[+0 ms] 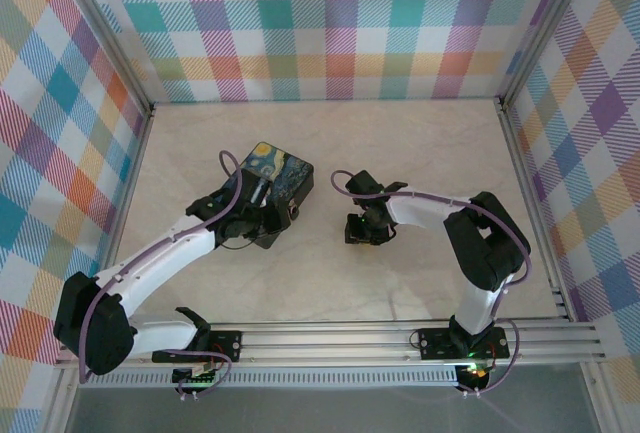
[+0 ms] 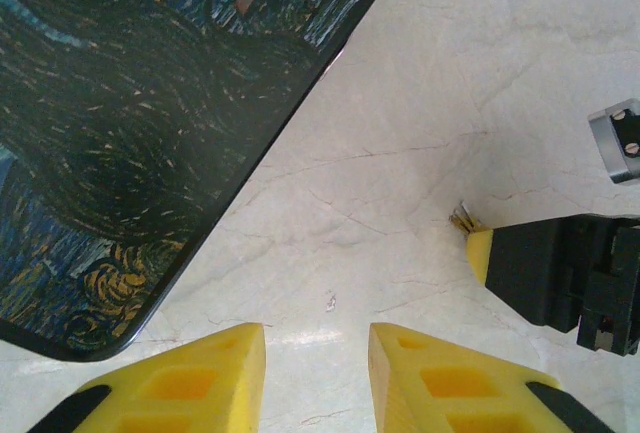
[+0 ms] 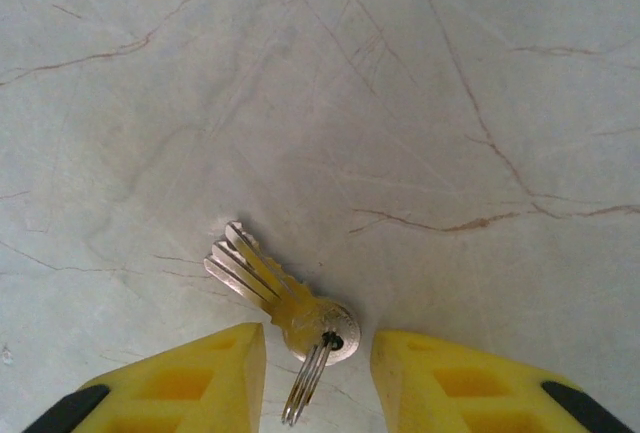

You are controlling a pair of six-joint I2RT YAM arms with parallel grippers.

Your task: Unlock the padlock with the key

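Observation:
A small bunch of silvery keys (image 3: 275, 293) on a thin ring lies flat on the marble table, blades pointing up-left. My right gripper (image 3: 318, 373) is open, with a yellow fingertip on each side of the key heads and a gap to both. My left gripper (image 2: 317, 373) is open just off the box's corner, and only bare table lies between its fingertips. From above, the left gripper (image 1: 285, 215) is at the box's near right corner and the right gripper (image 1: 362, 231) is a short way to its right. The padlock is hidden.
A dark box with a starry-night lid (image 1: 280, 168) lies left of centre and takes up the upper left of the left wrist view (image 2: 130, 133). One right gripper fingertip (image 2: 480, 253) reaches in there, beside the keys (image 2: 462, 218). Checked walls enclose the table (image 1: 430, 153).

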